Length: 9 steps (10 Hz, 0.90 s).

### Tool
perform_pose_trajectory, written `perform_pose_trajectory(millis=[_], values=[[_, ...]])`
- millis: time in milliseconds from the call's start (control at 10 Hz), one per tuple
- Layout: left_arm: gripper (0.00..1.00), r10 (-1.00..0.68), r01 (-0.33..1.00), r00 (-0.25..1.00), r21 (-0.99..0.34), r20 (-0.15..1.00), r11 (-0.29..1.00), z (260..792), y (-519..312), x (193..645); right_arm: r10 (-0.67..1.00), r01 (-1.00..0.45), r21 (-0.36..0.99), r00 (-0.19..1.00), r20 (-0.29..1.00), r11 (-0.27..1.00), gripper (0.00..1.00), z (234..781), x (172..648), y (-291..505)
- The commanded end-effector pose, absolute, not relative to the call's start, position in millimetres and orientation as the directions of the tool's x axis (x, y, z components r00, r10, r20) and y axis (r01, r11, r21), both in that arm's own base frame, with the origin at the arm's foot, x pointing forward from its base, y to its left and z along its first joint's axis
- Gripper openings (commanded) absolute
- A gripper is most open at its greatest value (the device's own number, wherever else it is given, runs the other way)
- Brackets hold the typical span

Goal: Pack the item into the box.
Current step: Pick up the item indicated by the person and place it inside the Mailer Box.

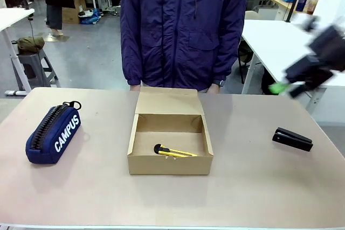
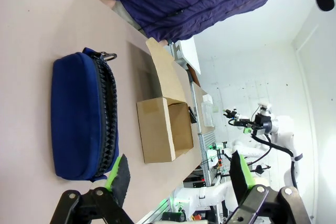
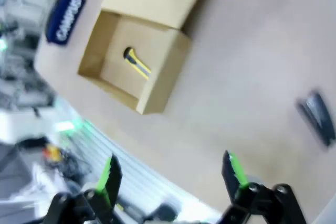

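Knife point(image 1: 173, 152), a small, slim yellow utility cutter with a black end, lay flat on the floor of the shallow brown cardboard box point(image 1: 170, 165), close to the wall nearest the robot. The box's flap lid point(image 1: 168, 100) stood folded back on the person's side.

Seen from the right end effector point(image 3: 170, 174), the knife point(image 3: 136, 62) and the box point(image 3: 163, 74) were well ahead of its fingertips, on the side of the finger at picture left. Its jaws were spread wide, with nothing between the green pads. A black stapler point(image 3: 316, 118) lay beyond its other finger, apart from the box. In the front view this end effector point(image 1: 294, 82) was a blur, raised above the beige counter point(image 1: 242, 187) past the stapler point(image 1: 292, 139), well away from the box.

The left end effector point(image 2: 178, 171) was also released and empty. A navy zipped pencil case point(image 2: 79, 119) printed "CAMPUS" lay just ahead of one finger, and the box point(image 2: 157, 135) sat farther ahead, between the two fingers' lines. The knife was hidden from this side by the box wall.

A person in a dark blue jacket point(image 1: 183, 25) stood at the counter's far edge, directly behind the lid.
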<state>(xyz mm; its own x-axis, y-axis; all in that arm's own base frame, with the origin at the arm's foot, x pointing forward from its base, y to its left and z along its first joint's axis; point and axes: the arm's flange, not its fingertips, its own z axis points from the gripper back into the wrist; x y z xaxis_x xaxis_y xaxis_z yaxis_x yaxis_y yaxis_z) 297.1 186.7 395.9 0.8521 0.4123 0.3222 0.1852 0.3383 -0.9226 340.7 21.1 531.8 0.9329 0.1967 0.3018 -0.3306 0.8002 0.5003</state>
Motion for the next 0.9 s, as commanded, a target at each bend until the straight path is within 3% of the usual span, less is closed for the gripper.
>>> perform_pose_trajectory(millis=[0,300,500,800], values=[[1.0,0.414,0.212,0.844,-0.921,0.342,0.328,396.0,186.1,297.4,-0.07,-0.129,0.667,0.962,0.262,0.734,1.0,531.8,303.3,-62.5],[1.0,0.414,0.212,0.844,-0.921,0.342,0.328,396.0,186.1,297.4,-0.356,0.066,0.862,0.924,0.137,0.502,1.0,490.0,273.3,-181.1],[1.0,0.414,0.212,0.844,-0.921,0.342,0.328,396.0,186.1,297.4,-0.4,0.062,0.941,0.913,0.082,0.332,1.0,464.7,282.1,-227.0],[1.0,0.414,0.212,0.844,-0.921,0.342,0.328,396.0,186.1,297.4,-0.422,0.081,0.965,0.906,0.033,0.248,1.0,437.7,294.5,-256.6]])
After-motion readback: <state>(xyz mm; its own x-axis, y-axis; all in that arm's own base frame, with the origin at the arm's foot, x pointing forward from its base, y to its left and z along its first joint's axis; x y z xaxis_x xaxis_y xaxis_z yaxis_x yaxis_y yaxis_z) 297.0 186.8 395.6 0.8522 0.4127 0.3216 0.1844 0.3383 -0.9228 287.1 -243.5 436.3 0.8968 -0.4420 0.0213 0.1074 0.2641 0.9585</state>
